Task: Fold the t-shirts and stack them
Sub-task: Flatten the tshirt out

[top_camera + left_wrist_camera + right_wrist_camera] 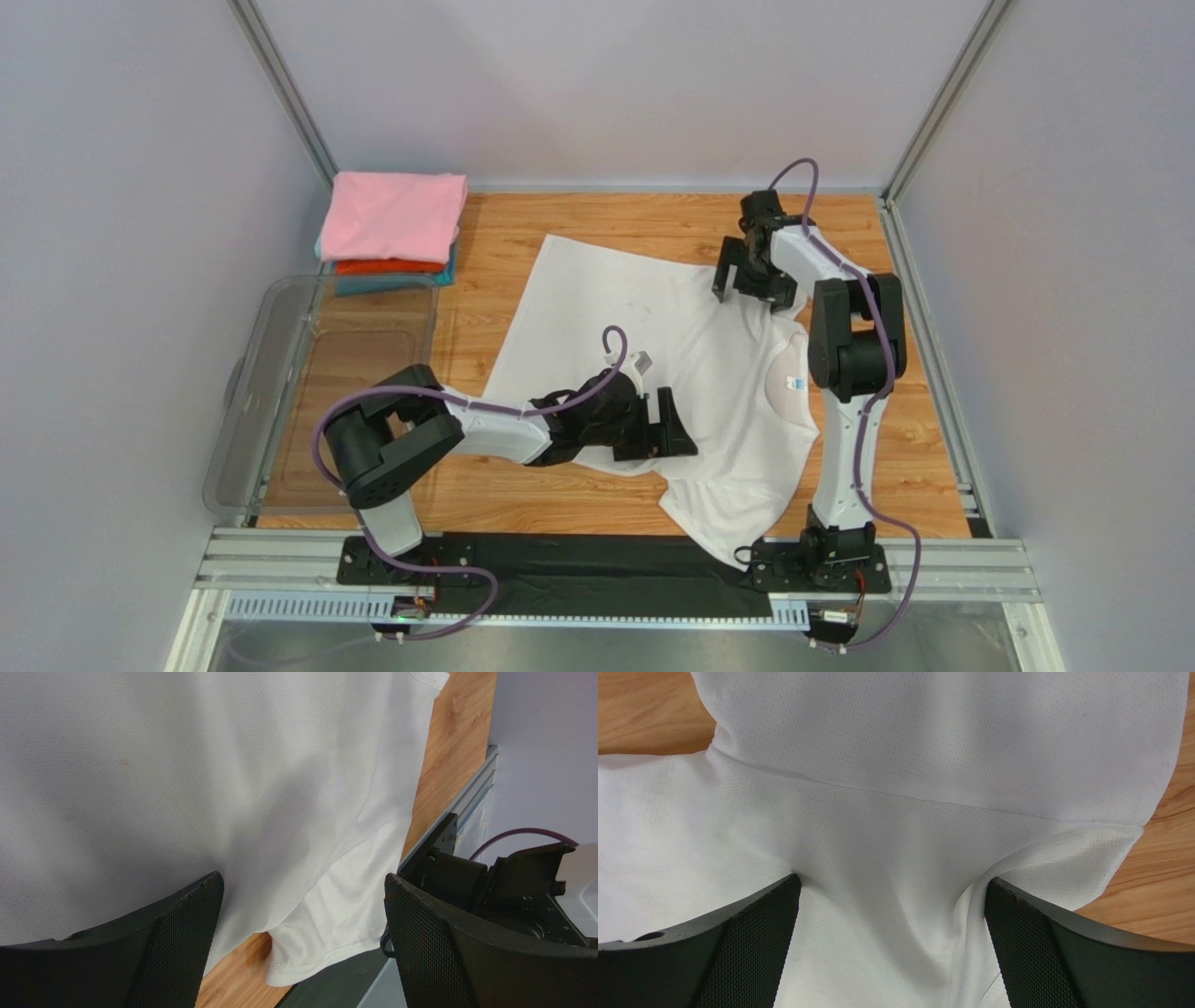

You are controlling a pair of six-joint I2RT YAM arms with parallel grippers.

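The white t-shirt point(631, 329) is spread, w/ some wrinkles, on the wooden table point(561, 231), from centre to right. The left gripper point(682, 426) is kept wide open over the near sleeve area. Nothing is gripped; only cloth is seen between its fingers point(175, 938). The right gripper point(741, 286) is also fully open, at the far sleeve, w/o any hold. Folded t-shirts point(393, 217), pink on top, are stacked at the far-left corner, just behind the clear bin point(260, 392).
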